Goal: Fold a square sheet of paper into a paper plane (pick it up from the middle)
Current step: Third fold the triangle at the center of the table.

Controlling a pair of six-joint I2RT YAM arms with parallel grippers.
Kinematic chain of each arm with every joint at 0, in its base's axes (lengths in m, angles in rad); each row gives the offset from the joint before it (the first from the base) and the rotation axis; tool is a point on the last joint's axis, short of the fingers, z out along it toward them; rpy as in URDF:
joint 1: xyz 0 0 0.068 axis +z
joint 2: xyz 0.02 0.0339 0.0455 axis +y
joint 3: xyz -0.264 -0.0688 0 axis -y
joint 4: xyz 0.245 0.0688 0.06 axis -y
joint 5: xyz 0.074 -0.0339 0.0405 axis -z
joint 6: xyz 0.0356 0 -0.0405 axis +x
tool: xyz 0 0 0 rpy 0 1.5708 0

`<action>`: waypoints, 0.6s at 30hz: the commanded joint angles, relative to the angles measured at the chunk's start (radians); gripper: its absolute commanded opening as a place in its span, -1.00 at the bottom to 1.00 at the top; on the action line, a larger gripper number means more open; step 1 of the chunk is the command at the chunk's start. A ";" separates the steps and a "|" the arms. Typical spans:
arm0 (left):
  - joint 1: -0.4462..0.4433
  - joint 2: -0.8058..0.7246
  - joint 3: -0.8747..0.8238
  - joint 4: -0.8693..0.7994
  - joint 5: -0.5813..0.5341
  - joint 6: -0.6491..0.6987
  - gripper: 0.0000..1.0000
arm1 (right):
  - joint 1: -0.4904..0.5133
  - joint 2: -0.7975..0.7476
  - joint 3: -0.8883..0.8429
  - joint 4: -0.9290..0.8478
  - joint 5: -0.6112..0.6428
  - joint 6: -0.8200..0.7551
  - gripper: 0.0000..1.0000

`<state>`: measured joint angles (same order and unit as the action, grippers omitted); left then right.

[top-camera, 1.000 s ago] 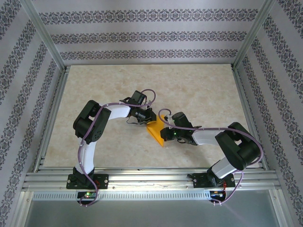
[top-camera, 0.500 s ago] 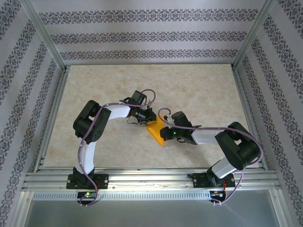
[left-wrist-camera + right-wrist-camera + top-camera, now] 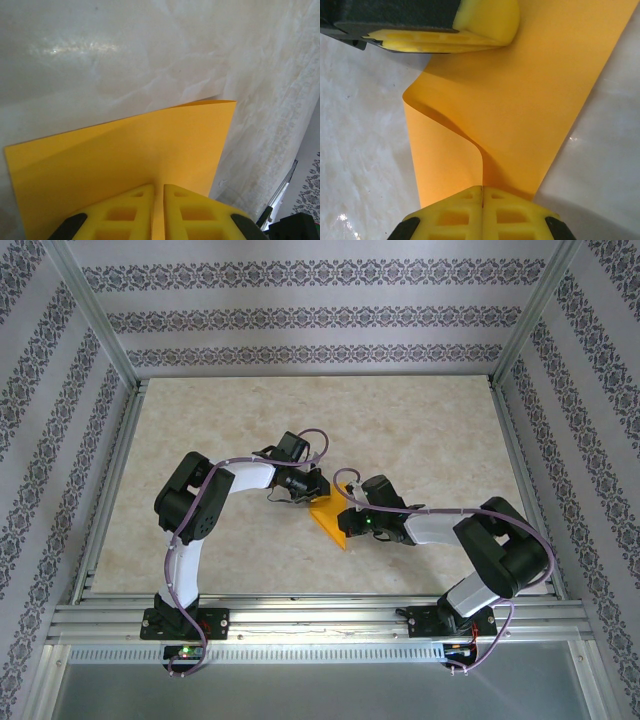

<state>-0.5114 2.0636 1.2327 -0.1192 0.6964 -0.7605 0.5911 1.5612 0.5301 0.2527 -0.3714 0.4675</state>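
Nothing has visibly shifted: near the middle of the table (image 3: 420, 430), the left gripper (image 3: 158, 187) stays pressed on the face and the right gripper (image 3: 482, 189) clenched on an edge of the square sheet of paper (image 3: 330, 517), which bows between them (a first bend at most, so nearly every fold of the plane remains).

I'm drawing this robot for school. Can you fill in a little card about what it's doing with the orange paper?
paper: orange, curled into a loose fold, not yet a plane
left tool: nearly shut, pressing on the face of the paper
right tool: shut on an edge of the paper
table: pale, marbled, beneath the paper
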 commanded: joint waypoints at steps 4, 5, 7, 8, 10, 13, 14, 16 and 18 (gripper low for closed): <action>-0.010 -0.014 -0.025 -0.014 -0.018 -0.006 -0.74 | -0.005 0.023 0.020 -0.018 -0.004 -0.012 -1.00; -0.010 -0.015 -0.025 -0.013 -0.018 -0.005 -0.74 | -0.005 0.023 0.018 -0.022 -0.004 -0.012 -1.00; -0.011 -0.016 -0.027 -0.013 -0.018 -0.006 -0.74 | -0.005 0.019 0.013 -0.020 0.000 -0.012 -1.00; -0.011 -0.017 -0.026 -0.013 -0.018 -0.006 -0.74 | -0.005 0.020 0.010 -0.020 0.000 -0.014 -1.00; -0.012 -0.017 -0.022 -0.014 -0.018 -0.003 -0.74 | -0.005 0.017 0.011 -0.029 0.003 -0.016 -1.00; -0.011 -0.025 -0.008 -0.028 -0.017 0.006 -0.73 | -0.005 0.014 0.007 -0.030 0.008 -0.018 -1.00; -0.010 -0.028 -0.005 -0.032 -0.018 0.011 -0.72 | -0.005 0.013 0.007 -0.030 0.006 -0.017 -1.00; -0.011 -0.042 0.007 -0.045 -0.026 0.017 -0.67 | -0.005 0.014 0.005 -0.030 0.008 -0.019 -1.00; -0.010 -0.066 0.013 -0.052 -0.045 0.026 -0.66 | -0.006 0.017 0.001 -0.025 0.008 -0.018 -1.00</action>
<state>-0.5114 2.0529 1.2327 -0.1265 0.6880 -0.7589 0.5911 1.5719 0.5304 0.2527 -0.3714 0.4648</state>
